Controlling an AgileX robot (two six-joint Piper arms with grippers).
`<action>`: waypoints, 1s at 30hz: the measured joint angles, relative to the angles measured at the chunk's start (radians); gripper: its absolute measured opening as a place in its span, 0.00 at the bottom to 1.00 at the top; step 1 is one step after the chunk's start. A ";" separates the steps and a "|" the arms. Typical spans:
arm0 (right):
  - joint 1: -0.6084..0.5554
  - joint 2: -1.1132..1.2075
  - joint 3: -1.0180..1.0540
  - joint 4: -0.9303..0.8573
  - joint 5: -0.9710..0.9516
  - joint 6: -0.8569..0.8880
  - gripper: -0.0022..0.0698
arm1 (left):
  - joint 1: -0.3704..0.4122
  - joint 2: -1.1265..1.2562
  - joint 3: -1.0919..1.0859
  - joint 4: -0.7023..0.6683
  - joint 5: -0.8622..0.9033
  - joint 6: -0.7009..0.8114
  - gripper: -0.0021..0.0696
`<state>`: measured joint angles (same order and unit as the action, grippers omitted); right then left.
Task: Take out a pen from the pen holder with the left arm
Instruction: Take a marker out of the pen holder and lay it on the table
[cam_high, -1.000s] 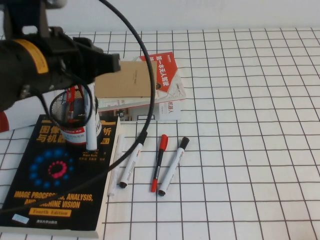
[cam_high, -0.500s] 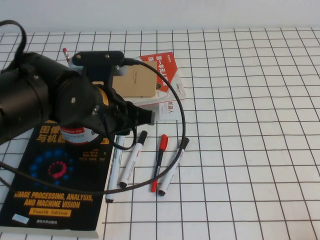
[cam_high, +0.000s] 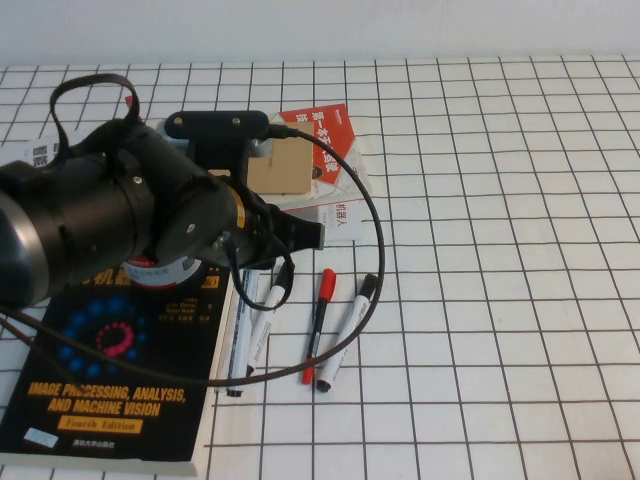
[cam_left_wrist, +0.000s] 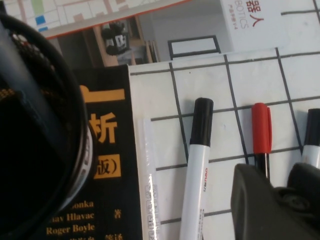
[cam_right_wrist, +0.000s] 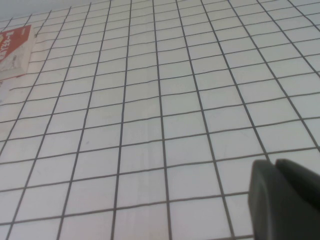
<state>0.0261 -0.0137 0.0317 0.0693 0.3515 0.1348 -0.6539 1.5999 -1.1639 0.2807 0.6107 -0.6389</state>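
The black mesh pen holder (cam_left_wrist: 75, 115) stands on a black book (cam_high: 100, 380); in the high view my left arm covers nearly all of it. My left gripper (cam_left_wrist: 285, 177) hovers low over the table just right of the book, above the loose pens, and seems shut on a white pen (cam_high: 238, 345). That pen has a dark tip, slants along the book's right edge, and its upper end runs under my wrist. My right gripper (cam_right_wrist: 274, 162) is shut and holds nothing, over bare grid table.
Beside the book lie a clear pen (cam_left_wrist: 150, 175), a white marker with a black cap (cam_high: 268, 315), a red pen (cam_high: 319, 330) and another black-capped marker (cam_high: 346, 335). A stack of books with a tan cover (cam_high: 285, 165) sits behind them.
My left arm has swung down and to the right, and now covers the holder. The white pen went from upright in front of the holder to slanting beside the book's edge.
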 joint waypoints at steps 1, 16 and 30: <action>0.000 0.000 0.000 0.000 0.000 0.000 0.01 | -0.002 0.000 0.000 0.012 -0.002 -0.018 0.17; 0.000 0.000 0.000 0.000 0.000 0.000 0.01 | -0.032 0.000 0.000 0.203 -0.046 -0.261 0.17; 0.000 0.000 0.000 0.000 0.000 0.000 0.01 | -0.051 0.022 0.000 0.054 -0.118 -0.102 0.17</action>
<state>0.0261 -0.0137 0.0317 0.0693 0.3515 0.1348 -0.7050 1.6218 -1.1639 0.3348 0.4931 -0.7414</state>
